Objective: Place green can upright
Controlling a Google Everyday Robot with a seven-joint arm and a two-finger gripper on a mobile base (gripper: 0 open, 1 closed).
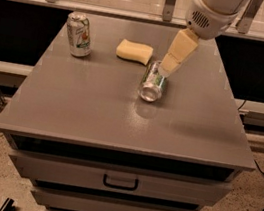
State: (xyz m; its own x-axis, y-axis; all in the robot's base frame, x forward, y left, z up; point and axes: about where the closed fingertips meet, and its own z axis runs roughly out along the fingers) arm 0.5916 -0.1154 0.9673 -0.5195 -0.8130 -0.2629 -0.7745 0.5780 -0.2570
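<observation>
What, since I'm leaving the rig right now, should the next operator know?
Gripper: well above the table, near the green can; contact cannot be told.
Green can: lying on its side near the table's middle, just right of the yellow sponge.
Silver-white can: upright at the far left, not part of the job.
Done: nothing settled; the can is not yet upright.
Left: grasp the green can and stand it upright.

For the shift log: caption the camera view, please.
Gripper raised near the tipped-over green can on the grey cabinet, yellow sponge beside it, silver-white can upright at back left.
</observation>
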